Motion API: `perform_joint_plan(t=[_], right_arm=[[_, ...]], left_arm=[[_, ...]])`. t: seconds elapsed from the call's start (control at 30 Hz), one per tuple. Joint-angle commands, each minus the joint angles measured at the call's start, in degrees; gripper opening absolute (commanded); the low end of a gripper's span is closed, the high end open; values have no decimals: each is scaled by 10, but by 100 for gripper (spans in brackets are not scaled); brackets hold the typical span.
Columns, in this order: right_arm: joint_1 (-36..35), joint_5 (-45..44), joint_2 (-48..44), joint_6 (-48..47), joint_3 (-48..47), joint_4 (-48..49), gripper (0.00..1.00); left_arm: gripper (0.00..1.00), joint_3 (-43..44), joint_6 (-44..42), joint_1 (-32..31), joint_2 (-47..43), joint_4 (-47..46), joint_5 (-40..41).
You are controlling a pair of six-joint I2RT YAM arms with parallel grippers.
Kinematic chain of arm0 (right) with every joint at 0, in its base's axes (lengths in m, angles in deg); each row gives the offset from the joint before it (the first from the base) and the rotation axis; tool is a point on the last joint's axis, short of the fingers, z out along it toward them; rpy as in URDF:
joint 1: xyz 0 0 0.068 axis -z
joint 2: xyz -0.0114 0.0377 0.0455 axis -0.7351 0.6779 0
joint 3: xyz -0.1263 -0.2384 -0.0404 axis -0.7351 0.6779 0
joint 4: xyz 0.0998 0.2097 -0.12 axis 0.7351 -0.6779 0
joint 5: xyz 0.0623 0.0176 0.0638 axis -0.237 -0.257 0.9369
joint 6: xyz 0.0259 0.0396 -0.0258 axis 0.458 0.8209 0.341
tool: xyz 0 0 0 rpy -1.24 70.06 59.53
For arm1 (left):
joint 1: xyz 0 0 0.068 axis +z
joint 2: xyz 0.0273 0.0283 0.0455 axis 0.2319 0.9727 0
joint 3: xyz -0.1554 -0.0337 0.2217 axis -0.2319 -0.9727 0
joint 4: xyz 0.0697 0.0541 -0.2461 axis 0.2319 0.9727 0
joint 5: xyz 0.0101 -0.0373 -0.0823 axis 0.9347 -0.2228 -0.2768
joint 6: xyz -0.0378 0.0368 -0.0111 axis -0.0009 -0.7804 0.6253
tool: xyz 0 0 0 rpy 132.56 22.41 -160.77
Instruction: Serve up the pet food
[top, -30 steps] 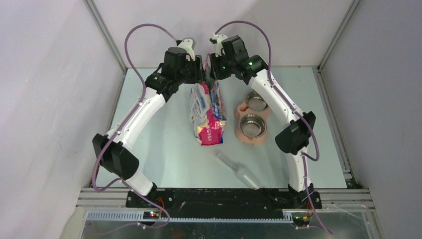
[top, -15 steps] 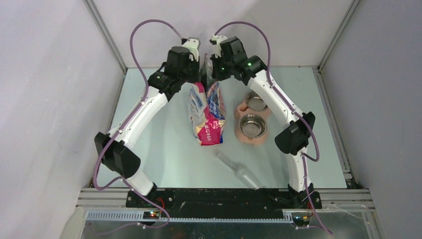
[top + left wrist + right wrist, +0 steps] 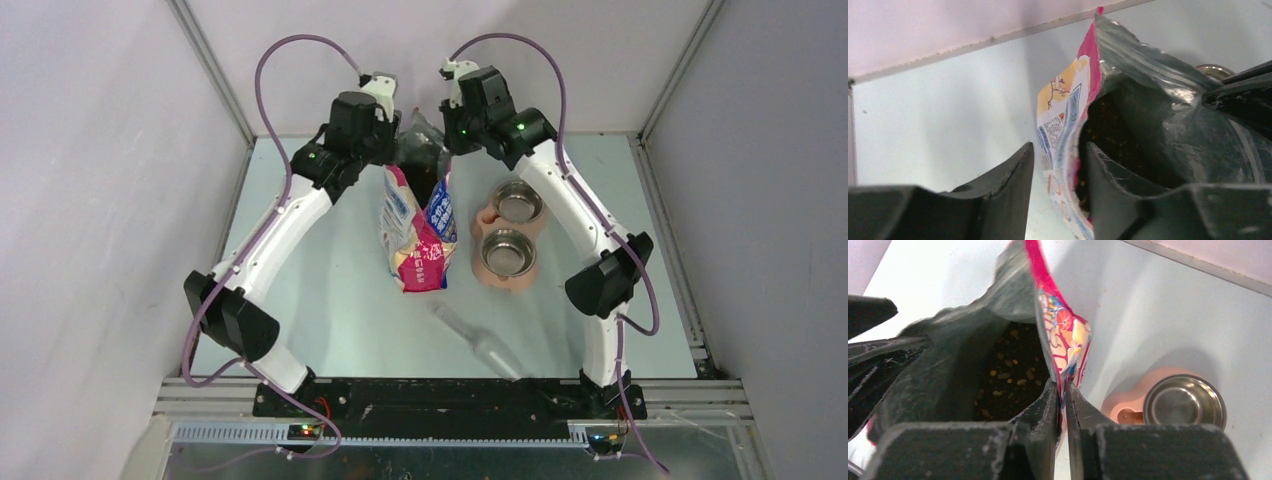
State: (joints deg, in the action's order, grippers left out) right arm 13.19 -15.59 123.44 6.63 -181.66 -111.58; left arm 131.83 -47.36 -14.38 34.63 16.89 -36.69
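The pink and blue bag [image 3: 418, 235] stands at the back middle of the table with its top pulled wide. Pet food [image 3: 1008, 371] shows as a dark brown heap of pellets inside the bag, also visible as pet food [image 3: 1108, 131] in the left wrist view. My right gripper [image 3: 1063, 387] is shut on the bag's right wall [image 3: 1063, 335]. My left gripper [image 3: 1059, 150] straddles the bag's left wall [image 3: 1063, 115]. Its jaws stand apart, the wall lying against the inner finger [image 3: 1100, 170].
A pink stand [image 3: 490, 268] with two steel bowls, far [image 3: 516, 203] and near [image 3: 508, 250], sits just right of the bag. A clear scoop [image 3: 480, 345] lies near the front. Side walls and the aluminium frame close in the table.
The right gripper has drawn its side of the bag to the right, so the mouth now gapes. The left gripper's jaws closed, then parted again around the left wall.
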Motion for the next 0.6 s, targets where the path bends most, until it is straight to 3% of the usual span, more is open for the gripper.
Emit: perform_joint_plan(t=[0.0,0.1,0.2,0.3,0.57], right_arm=[[-23,12,-38,-9,-7,28,25],[-34,12,-39,-4,0,22,38],[-46,6,-43,4,19,15,45],[-54,-1,-46,20,30,5,48],[-72,-28,-64,43,69,-5,46]], left_arm=[[57,44,25,7,-30,10,-53],[69,26,68,7,-45,28,-82],[70,-5,110,7,-52,42,-114],[68,-29,163,7,-54,40,-152],[60,-58,188,5,-48,43,-171]])
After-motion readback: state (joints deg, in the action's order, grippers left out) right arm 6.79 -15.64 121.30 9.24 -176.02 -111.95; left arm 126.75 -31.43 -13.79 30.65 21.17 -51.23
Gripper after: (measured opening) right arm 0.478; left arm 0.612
